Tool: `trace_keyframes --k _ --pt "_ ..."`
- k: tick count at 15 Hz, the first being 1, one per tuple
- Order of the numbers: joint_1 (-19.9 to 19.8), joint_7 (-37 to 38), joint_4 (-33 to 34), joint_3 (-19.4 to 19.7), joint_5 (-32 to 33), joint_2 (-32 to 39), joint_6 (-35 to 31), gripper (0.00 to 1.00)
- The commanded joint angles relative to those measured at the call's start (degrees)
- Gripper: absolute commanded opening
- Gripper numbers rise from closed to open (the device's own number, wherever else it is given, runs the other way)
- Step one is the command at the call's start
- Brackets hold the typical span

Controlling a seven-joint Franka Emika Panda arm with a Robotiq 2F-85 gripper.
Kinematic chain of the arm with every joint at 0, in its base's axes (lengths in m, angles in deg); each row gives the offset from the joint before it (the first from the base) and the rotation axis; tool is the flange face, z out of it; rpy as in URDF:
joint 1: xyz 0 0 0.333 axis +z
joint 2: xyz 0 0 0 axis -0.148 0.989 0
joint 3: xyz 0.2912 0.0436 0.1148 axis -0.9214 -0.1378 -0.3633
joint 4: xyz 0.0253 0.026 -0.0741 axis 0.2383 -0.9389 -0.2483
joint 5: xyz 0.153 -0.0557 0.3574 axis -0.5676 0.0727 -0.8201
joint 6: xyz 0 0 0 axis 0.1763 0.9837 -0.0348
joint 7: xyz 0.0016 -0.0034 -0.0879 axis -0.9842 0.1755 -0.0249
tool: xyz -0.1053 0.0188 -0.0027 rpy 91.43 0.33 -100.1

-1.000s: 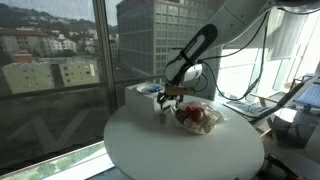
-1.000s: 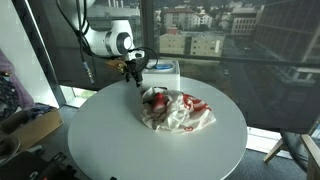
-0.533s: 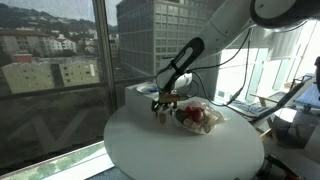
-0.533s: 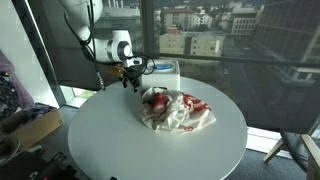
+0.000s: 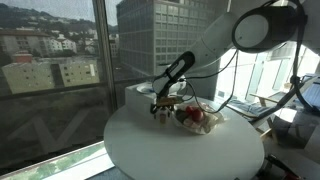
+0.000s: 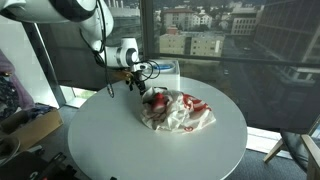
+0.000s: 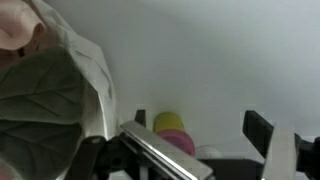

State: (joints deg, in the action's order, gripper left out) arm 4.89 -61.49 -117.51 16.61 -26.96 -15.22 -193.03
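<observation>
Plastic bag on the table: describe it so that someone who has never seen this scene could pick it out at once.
Find the round white table. Near its middle lies a crumpled plastic bag, right beside the open pincer. Unlike the plain white box at the table's far edge, it is soft, rumpled and white with red patches.

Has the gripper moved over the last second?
Yes. The gripper has dropped lower against the white box behind it, toward the table beside the crumpled plastic bag, jaws open.
</observation>
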Motion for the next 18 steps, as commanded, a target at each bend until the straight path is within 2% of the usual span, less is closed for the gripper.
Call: trace_keyframes --k 1,9,10,12,15,17,18 --pt "-1.09 -1.92 9.03 0.55 -1.21 5.87 3.73 1.00" --pt "-3.12 -3.17 18.51 0.23 -1.54 12.00 7.91 0.98" --pt "-3.13 -3.34 19.09 0.21 -1.48 12.29 8.06 0.74" --pt "-3.00 -3.82 20.04 0.29 -1.19 12.51 8.47 0.69" --pt "-3.12 -3.76 20.53 0.46 -1.27 12.55 9.41 0.43" --pt "-3.17 -2.72 19.32 0.48 -1.73 11.24 11.32 0.29" --pt "-3.52 -3.15 17.78 -0.29 -2.42 9.60 13.18 0.25"
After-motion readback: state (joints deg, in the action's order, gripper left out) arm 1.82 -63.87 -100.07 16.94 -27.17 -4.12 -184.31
